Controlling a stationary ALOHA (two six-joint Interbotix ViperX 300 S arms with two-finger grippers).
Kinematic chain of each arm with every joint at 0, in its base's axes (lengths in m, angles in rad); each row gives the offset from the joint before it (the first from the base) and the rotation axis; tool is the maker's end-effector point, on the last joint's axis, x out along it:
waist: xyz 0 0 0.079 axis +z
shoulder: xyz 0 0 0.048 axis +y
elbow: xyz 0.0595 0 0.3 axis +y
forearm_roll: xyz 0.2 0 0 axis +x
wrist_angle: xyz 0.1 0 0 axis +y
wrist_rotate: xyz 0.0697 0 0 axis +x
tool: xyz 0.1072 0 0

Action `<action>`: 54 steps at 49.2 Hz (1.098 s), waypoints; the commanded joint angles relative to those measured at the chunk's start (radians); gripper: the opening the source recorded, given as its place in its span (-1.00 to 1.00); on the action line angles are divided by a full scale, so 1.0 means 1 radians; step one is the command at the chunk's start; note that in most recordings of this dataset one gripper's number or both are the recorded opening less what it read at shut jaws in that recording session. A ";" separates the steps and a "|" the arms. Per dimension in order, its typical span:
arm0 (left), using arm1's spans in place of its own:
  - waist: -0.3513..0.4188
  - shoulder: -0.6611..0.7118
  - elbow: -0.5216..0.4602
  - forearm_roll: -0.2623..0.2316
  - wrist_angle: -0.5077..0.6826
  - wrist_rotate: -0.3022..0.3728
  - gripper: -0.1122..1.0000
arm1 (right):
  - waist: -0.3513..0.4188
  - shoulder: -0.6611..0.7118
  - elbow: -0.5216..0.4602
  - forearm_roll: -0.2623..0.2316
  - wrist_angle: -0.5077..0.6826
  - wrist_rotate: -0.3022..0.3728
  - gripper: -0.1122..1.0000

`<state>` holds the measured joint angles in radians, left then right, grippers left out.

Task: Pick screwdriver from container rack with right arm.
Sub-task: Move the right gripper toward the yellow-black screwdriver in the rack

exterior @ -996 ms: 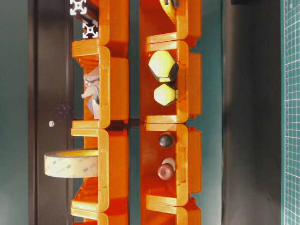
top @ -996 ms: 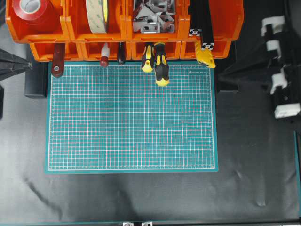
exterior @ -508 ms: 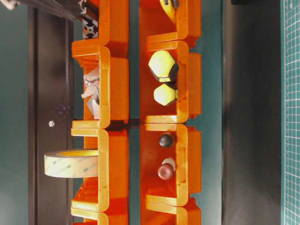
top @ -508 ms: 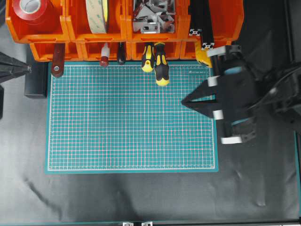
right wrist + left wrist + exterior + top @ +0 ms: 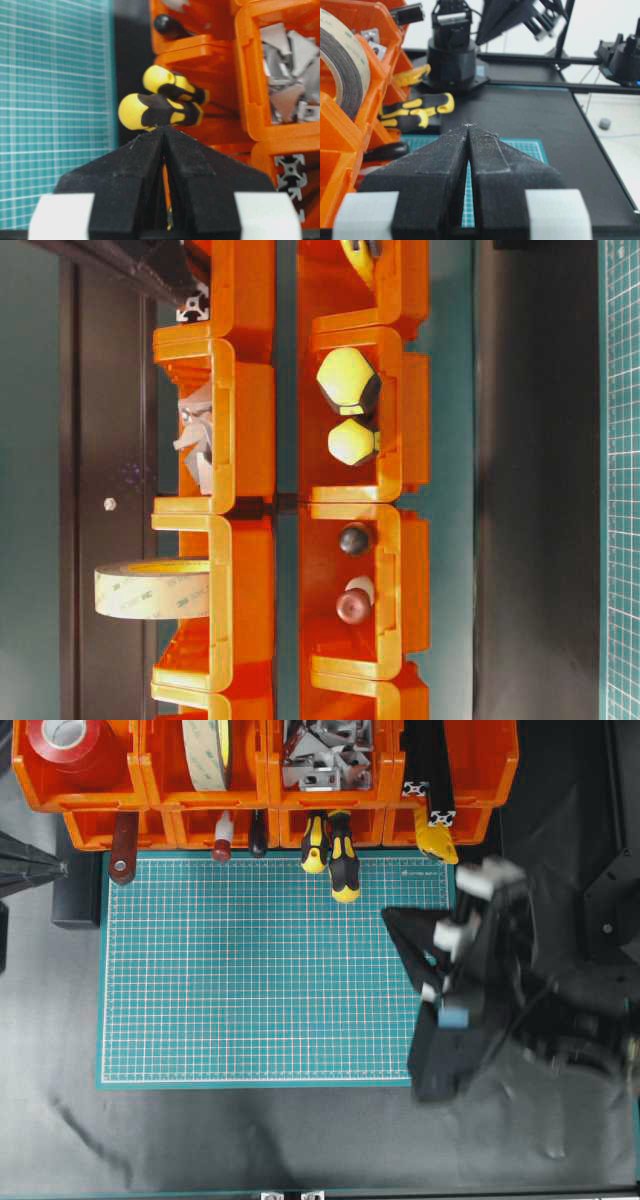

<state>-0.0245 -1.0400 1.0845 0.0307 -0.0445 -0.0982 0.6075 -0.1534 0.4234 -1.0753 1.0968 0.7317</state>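
Orange container rack [image 5: 265,790] bin holds 2 screwdrivers, including the screwdriver [image 5: 343,868].

Chunky black-and-yellow striped screwdriver [image 5: 343,868]: shaft hidden inside the bright orange plastic container rack [image 5: 300,788], only the handle sticks out. Rack cut off by the top edge overhead and by top and bottom in the table-level view. Black right arm [image 5: 500,985] with white joint pieces is motion-blurred overhead and runs off the right edge. In the right wrist view the black pointed right gripper [image 5: 163,131] covers the striped handle's lower edge.
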 commanded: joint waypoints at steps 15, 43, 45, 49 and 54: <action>-0.015 0.005 -0.029 0.003 0.026 -0.003 -0.79 | 0.048 0.114 -0.037 -0.089 0.109 0.021 -0.65; -0.009 -0.038 -0.026 0.005 0.087 -0.003 -0.79 | -0.006 0.216 0.038 -0.207 0.087 0.018 0.66; -0.009 -0.041 -0.026 0.003 0.089 -0.003 -0.79 | -0.018 0.222 0.038 -0.209 0.074 0.020 0.66; -0.011 -0.041 -0.026 0.003 0.092 -0.005 -0.79 | -0.038 0.233 0.038 -0.210 0.054 0.023 0.66; -0.011 -0.038 -0.023 0.003 0.092 -0.005 -0.79 | -0.064 0.253 0.041 -0.210 0.037 0.026 0.66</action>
<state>-0.0353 -1.0861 1.0845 0.0322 0.0506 -0.0982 0.5584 0.0997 0.4725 -1.2763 1.1520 0.7532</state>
